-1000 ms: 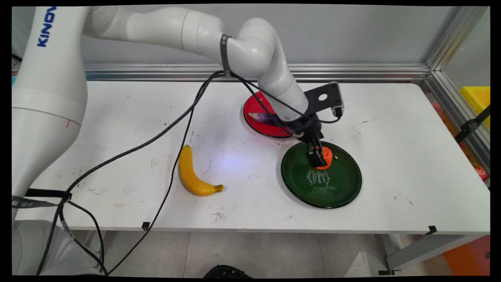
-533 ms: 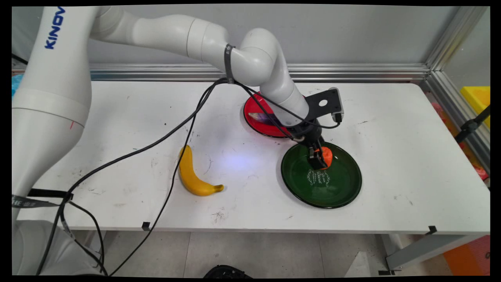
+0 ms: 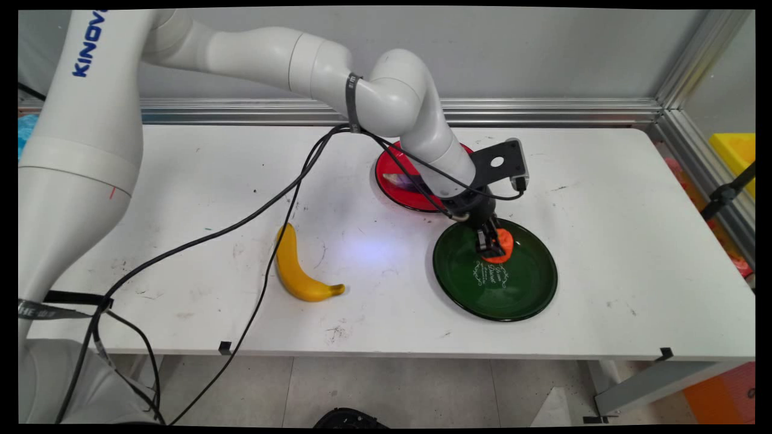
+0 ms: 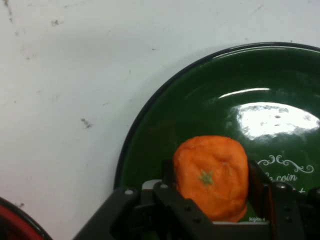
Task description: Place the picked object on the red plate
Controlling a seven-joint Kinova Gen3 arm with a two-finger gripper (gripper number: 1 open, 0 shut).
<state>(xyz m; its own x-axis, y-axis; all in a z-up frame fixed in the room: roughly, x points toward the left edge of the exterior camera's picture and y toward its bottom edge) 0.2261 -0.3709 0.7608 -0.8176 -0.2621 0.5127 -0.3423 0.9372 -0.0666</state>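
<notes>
Black gripper [image 3: 493, 246] around an orange fruit [image 3: 502, 245] on a green plate [image 3: 512, 295]

The plate lies right of centre in the frame; a red plate [image 3: 395, 181] sits just above-left of it, and a banana [image 3: 295, 268] lies well apart, left of centre on the white table [image 3: 633, 241]

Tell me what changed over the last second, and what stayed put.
The gripper shifted slightly down over the green plate, its fingers closing in on the orange fruit, which now sits between them. Whether it is gripped is unclear. The banana, red plate and green plate stayed put.
</notes>
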